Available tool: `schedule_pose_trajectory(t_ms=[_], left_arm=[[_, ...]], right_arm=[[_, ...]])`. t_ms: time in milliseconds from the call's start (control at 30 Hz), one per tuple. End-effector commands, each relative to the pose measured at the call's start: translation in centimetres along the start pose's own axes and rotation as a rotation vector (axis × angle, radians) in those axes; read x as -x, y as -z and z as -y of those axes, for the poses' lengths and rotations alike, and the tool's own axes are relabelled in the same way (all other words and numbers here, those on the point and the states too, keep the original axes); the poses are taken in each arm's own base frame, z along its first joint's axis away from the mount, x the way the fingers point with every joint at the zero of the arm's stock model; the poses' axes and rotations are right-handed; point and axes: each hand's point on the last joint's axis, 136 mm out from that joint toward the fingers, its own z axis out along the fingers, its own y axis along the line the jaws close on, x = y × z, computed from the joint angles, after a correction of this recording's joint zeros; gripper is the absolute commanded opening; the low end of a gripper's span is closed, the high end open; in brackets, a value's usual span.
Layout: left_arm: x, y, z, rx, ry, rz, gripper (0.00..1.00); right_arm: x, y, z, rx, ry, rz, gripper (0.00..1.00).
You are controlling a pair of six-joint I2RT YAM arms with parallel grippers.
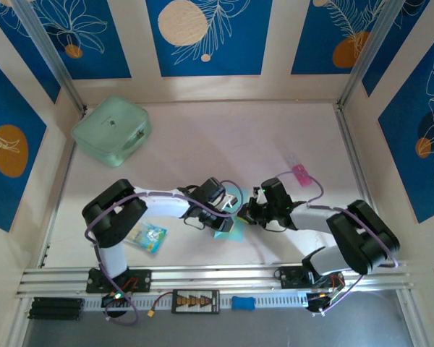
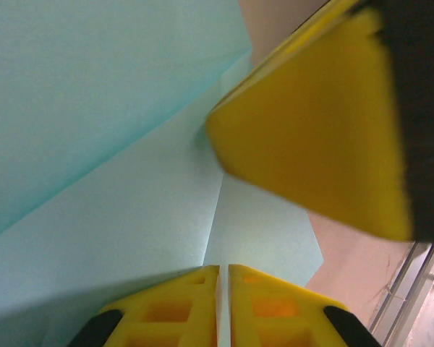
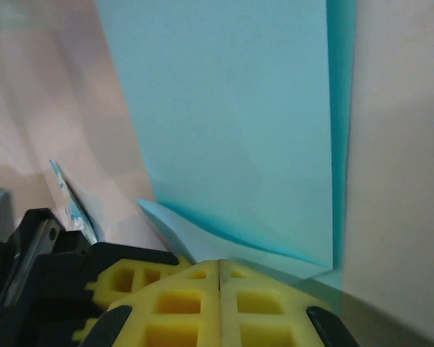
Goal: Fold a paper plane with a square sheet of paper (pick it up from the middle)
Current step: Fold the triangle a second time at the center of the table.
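Pale matte table (image 1: 224, 137), thin creased light-blue paper sheet (image 1: 228, 230), left pincer (image 2: 223, 278) slightly open at its fold, right pincer (image 3: 218, 273) pressed together

One sheet (image 1: 226, 230), one pouch (image 1: 111, 130), one packet (image 1: 146, 237)

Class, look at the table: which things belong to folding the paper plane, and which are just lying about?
Job in hand:
- light-blue paper sheet, partly folded
- left end effector, slightly open at the sheet
- right end effector, shut, tip at the sheet

Lying about:
- mint-green pouch
- blue-and-white printed packet
- small pink item
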Motion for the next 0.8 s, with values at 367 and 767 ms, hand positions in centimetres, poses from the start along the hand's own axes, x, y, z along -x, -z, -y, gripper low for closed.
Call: schedule_pose_trajectory(t_ms=[367,767], left_arm=[[-1.1,0.9,-0.7,0.037,0.018,-0.013,0.15],[-3.2,1.9,-1.9,0.095,0.021,-0.049,0.15]], right_arm=[[-0.4,-1.4,4.0,-0.128,-0.117,-0.008,0.0],[-0.1,-1.2,4.6,-0.139,-0.109,-0.007,0.0]])
